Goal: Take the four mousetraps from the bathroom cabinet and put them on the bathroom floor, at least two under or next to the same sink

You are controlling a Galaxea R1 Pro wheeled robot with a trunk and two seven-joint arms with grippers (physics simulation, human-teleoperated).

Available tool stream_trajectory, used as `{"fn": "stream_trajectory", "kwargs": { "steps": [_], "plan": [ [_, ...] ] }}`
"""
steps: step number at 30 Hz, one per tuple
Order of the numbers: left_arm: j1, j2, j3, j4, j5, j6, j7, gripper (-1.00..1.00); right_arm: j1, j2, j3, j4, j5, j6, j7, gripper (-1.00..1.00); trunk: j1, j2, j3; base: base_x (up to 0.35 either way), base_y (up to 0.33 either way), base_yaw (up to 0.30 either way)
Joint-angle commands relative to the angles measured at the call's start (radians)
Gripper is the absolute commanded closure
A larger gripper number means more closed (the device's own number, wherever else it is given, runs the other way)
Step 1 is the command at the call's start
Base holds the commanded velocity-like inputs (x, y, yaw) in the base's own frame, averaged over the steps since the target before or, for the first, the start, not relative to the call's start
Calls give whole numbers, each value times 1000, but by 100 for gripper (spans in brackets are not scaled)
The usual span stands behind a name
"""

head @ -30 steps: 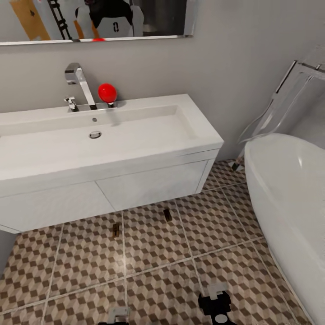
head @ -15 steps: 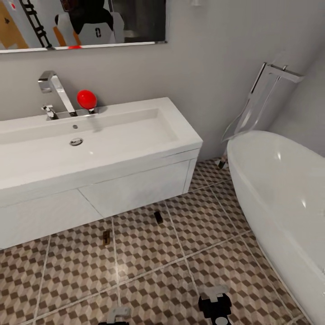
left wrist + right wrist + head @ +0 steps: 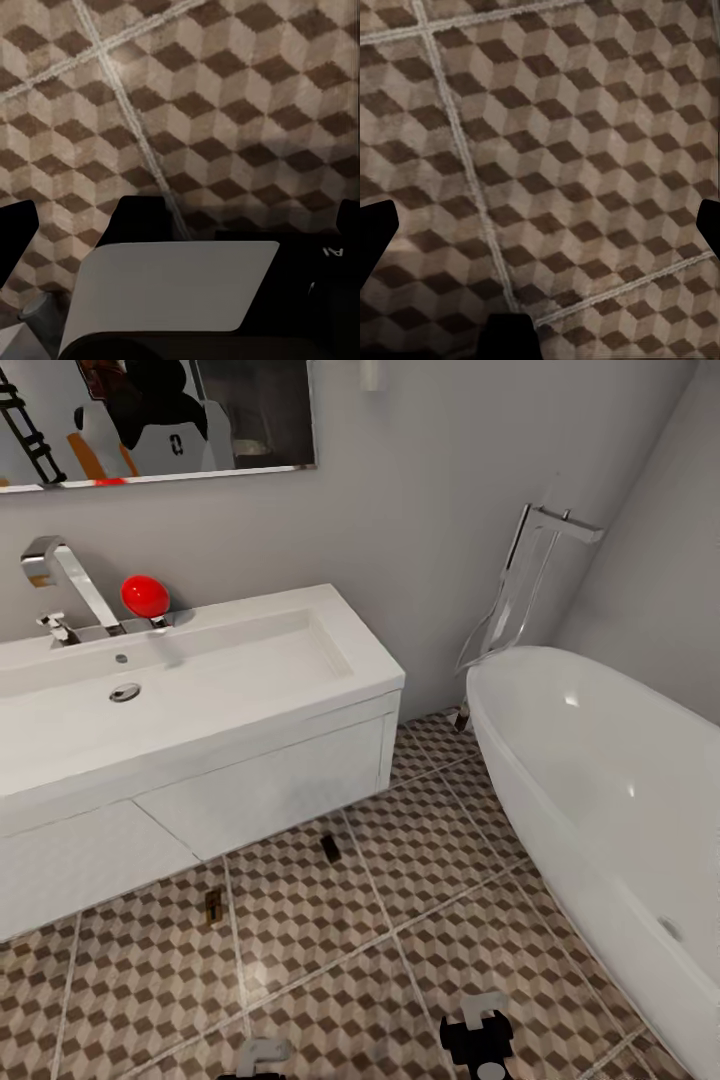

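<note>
Two mousetraps already lie on the bathroom floor (image 3: 330,950): one dark mousetrap (image 3: 329,847) sits just in front of the white vanity under the sink (image 3: 200,670), toward its right end, and a second, tan mousetrap (image 3: 214,908) rests to its left and slightly nearer, on a grout line close to the vanity's front. Both are near the same basin and on the same patterned tiles, so the condition about the sink looks, by my reckoning, met or nearly so. That leaves two more traps to fetch; the cabinet is out of sight from here, so the robot probably has to travel to it. Right of the sink stands the white bathtub (image 3: 600,780), well apart from both traps. At the near edge of the head view the left gripper (image 3: 260,1055) and right gripper (image 3: 480,1035) hang low over the tiles. Each wrist camera looks down on bare patterned floor with the dark fingers spread far apart at the picture's sides and nothing held between them.
</note>
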Motion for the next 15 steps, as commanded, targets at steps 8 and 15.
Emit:
{"fn": "stream_trajectory", "kwargs": {
  "steps": [8,15],
  "plan": [
    [-1,0,-9,-1,8,-3,5,-100,-1,0,8,1,-10,-4,-3,-100,0,0,10,0,0,-208],
    [-1,0,-8,-1,8,-3,5,-100,-1,0,8,1,-10,-5,-3,-100,0,0,19,0,0,-208]
  ]
}}
